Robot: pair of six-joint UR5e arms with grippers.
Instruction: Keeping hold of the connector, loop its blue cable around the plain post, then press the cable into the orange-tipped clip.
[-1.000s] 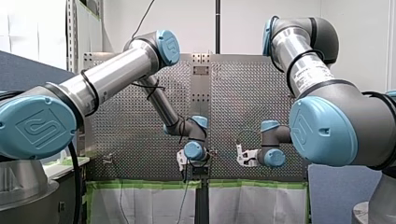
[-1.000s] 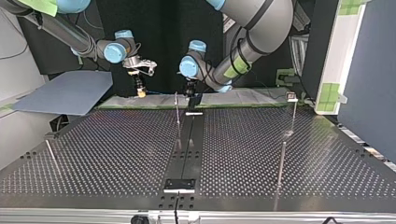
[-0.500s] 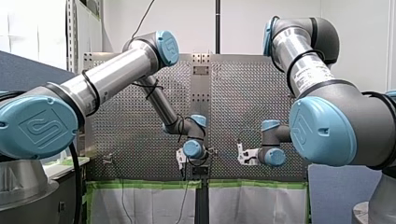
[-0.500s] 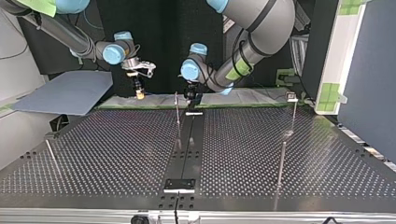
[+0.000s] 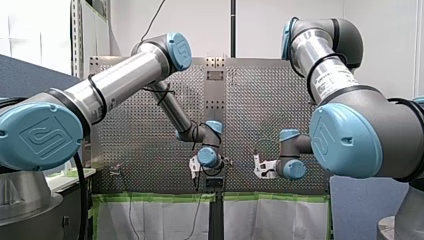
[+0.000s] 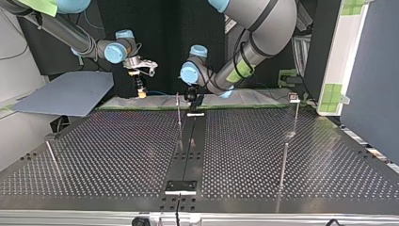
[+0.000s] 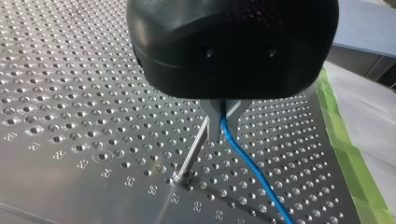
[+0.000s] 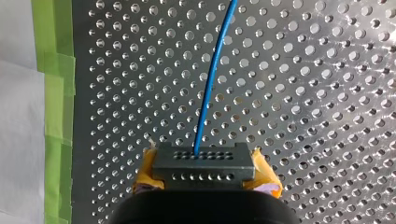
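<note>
In the right wrist view my right gripper has its yellow pads clamped on a grey connector. A blue cable runs out of the connector over the perforated plate. My left gripper is shut, its metal fingers pinching that blue cable right beside a plain metal post. Across the table, my right gripper hangs at the top view's left and my left gripper is at the middle, close to the thin post. A small clip stands at the far right.
Other thin rods rise from the perforated table. A black rail runs down its middle. Green tape edges the plate. A grey board lies at the top view's left.
My left wrist has turned and shifted a little near the post, still gripping the cable. My right gripper has hardly moved.
</note>
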